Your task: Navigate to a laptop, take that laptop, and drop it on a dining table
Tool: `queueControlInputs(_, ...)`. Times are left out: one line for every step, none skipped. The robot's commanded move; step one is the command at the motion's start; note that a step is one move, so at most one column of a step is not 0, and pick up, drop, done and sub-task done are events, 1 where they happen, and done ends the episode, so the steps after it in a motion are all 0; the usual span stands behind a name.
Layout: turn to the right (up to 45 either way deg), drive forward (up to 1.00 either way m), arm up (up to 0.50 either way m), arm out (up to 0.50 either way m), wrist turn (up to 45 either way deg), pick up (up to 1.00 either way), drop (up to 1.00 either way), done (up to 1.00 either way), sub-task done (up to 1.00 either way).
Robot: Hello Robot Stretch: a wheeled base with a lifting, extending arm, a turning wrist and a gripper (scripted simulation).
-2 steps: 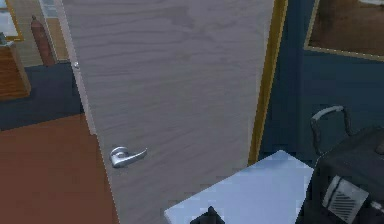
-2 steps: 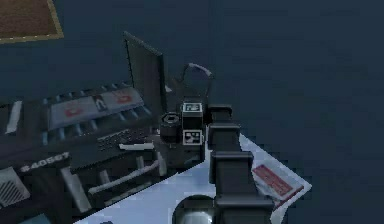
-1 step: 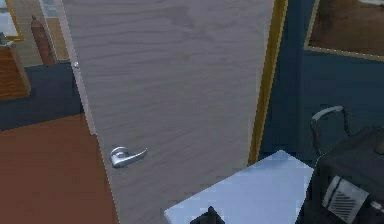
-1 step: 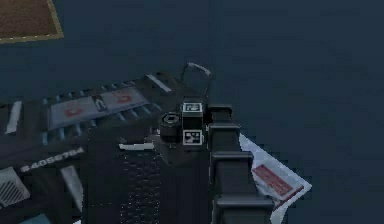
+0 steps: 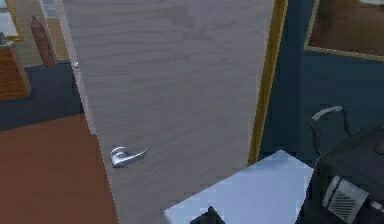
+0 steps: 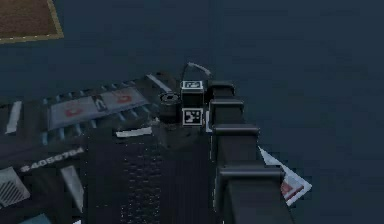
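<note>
- Dark blue wall (image 6: 300,60) backs a big black bag on a pale table.
- Gripper (image 6: 165,97) sits near a black bag; whether it holds anything cannot be told.
- Pale door (image 5: 170,90) stands close ahead.

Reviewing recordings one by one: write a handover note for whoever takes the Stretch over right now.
Gripper: at the dark arm bar's far end, against a big black bag; cannot tell whether it holds anything.
Things: black bag with grey and reddish panels lies left of it. Ahead: pale wooden door with silver lever handle; pale blue tabletop at the forward view's lower right.
Done: reached a surface bearing things. Left: find and take the laptop, find the dining table, drop it there.
</note>
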Motion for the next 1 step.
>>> queueControlInputs(0.0, 0.00, 0.00, -0.08, 0.0, 0.00, 0.00, 0.00, 0.00)
